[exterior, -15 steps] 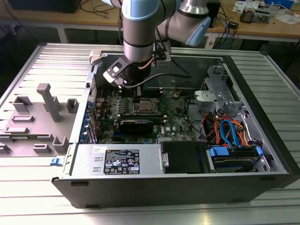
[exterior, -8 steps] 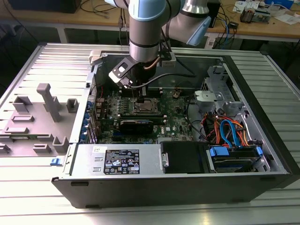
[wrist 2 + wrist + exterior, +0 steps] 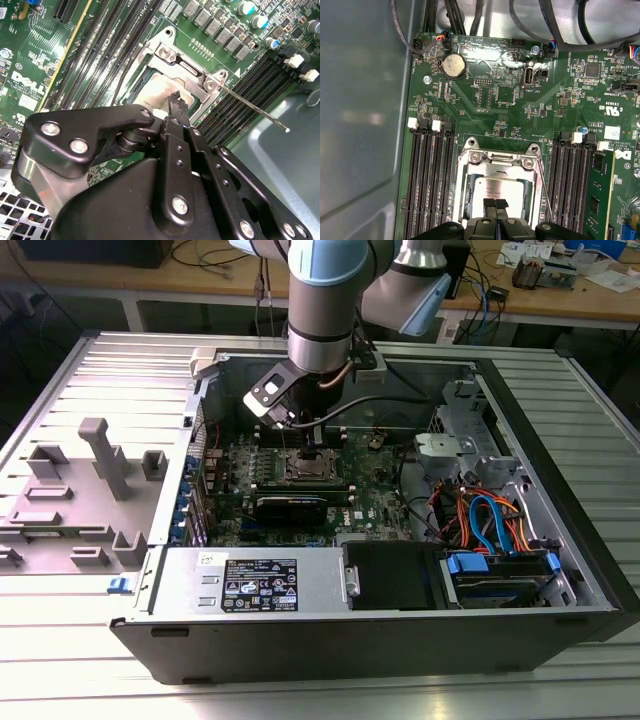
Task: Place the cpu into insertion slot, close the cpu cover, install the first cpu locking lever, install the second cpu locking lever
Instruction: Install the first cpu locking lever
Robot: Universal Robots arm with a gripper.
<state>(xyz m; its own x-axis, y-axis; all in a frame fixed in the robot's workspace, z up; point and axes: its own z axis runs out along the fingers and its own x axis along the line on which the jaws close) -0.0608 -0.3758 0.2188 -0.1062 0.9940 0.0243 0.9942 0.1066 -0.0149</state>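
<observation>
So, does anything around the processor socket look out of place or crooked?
Yes: a thin metal lever sticks out sideways from the socket over the memory slots, so it looks unlatched. Nothing looks damaged.

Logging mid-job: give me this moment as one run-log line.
tool: shut, tips at cpu | cpu: seated under cover | cover: down | lever: one sticking out, looks unlatched

Robotics lab or electronics workshop: open computer case (image 3: 350, 645) lying on a slatted metal table (image 3: 90, 370), robot arm (image 3: 320, 300) above it, grey plastic fixture (image 3: 100, 455) beside it. Wooden tables (image 3: 560, 302) behind carry loose cables (image 3: 200, 255) and small electronic parts (image 3: 530, 275).
</observation>
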